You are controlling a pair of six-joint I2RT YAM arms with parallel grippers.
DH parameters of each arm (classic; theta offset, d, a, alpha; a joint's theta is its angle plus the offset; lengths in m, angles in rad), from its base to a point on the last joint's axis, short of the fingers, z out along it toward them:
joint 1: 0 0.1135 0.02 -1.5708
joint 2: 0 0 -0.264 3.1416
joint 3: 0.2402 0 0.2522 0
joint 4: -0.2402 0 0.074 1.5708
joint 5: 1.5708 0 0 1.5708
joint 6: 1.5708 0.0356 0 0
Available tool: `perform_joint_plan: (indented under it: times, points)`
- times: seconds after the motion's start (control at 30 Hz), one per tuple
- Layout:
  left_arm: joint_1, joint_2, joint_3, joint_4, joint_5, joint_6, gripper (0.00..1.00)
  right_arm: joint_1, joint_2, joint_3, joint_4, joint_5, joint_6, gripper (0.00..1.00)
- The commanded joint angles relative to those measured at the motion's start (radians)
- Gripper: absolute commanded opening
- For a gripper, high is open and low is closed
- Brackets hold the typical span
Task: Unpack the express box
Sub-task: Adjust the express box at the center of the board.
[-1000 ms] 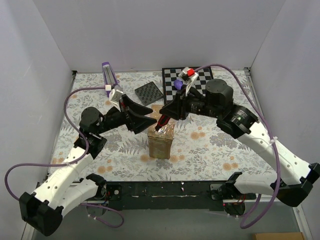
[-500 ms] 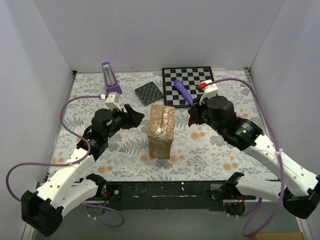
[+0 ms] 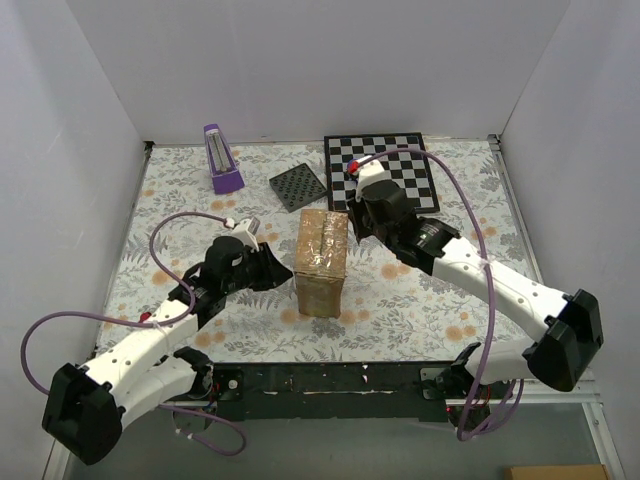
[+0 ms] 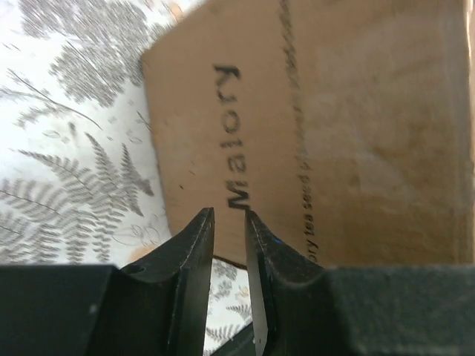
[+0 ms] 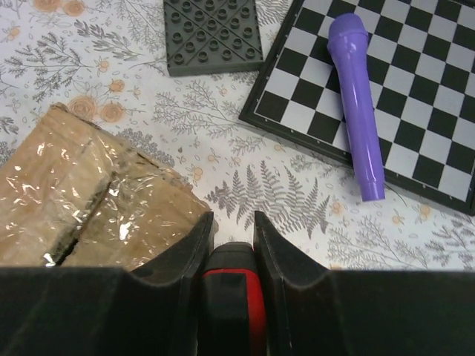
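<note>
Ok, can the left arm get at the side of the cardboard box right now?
Probably yes. The left gripper points straight at the printed side of the box, close by, and nothing shows between them.

Microphone (image 5: 358,104) on chessboard (image 5: 415,89), behind-right of express box (image 5: 96,200)

Bright, even light from above washes the white walls (image 3: 300,60), shadows lie soft on the table (image 3: 420,295), the tape (image 5: 130,215) on the express box (image 5: 44,174) glints with glare, and the left wrist view is close and blurred.
</note>
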Motion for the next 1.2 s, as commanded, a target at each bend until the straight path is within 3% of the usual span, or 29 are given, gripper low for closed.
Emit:
perform_joint_plan:
  times: [0.0, 0.23, 0.43, 0.6, 0.7, 0.73, 0.93, 0.97, 1.1, 1.17]
  points:
    - [-0.061, -0.011, -0.035, 0.023, 0.062, -0.043, 0.21, -0.003, 0.077, 0.091, 0.125, -0.06, -0.048, 0.01]
    - [-0.196, 0.039, -0.064, 0.107, 0.046, -0.096, 0.19, -0.01, 0.127, 0.105, 0.212, -0.18, -0.128, 0.01]
    - [-0.303, 0.145, -0.032, 0.167, -0.007, -0.126, 0.23, -0.037, 0.127, 0.102, 0.248, -0.303, -0.202, 0.01]
    - [-0.324, 0.155, -0.003, 0.152, -0.089, -0.139, 0.24, -0.056, 0.131, 0.131, 0.2, -0.274, -0.234, 0.01]
    - [-0.324, 0.074, 0.026, 0.073, -0.178, -0.13, 0.37, -0.065, 0.103, 0.137, 0.174, -0.226, -0.236, 0.01]
    - [-0.324, 0.044, 0.035, 0.026, -0.194, -0.126, 0.46, -0.065, 0.088, 0.137, 0.166, -0.211, -0.236, 0.01]
    - [-0.322, -0.163, 0.118, -0.141, -0.405, -0.092, 0.68, -0.071, 0.002, 0.146, 0.117, -0.05, -0.211, 0.01]
    - [-0.321, -0.183, 0.13, -0.158, -0.448, -0.095, 0.77, -0.071, -0.015, 0.143, 0.113, -0.015, -0.205, 0.01]
    - [-0.317, -0.235, 0.15, -0.16, -0.588, -0.107, 0.97, -0.071, -0.127, 0.123, 0.081, 0.053, -0.148, 0.01]
    - [-0.316, -0.217, 0.189, -0.166, -0.654, -0.074, 0.98, -0.069, -0.155, 0.12, 0.033, 0.047, -0.115, 0.01]
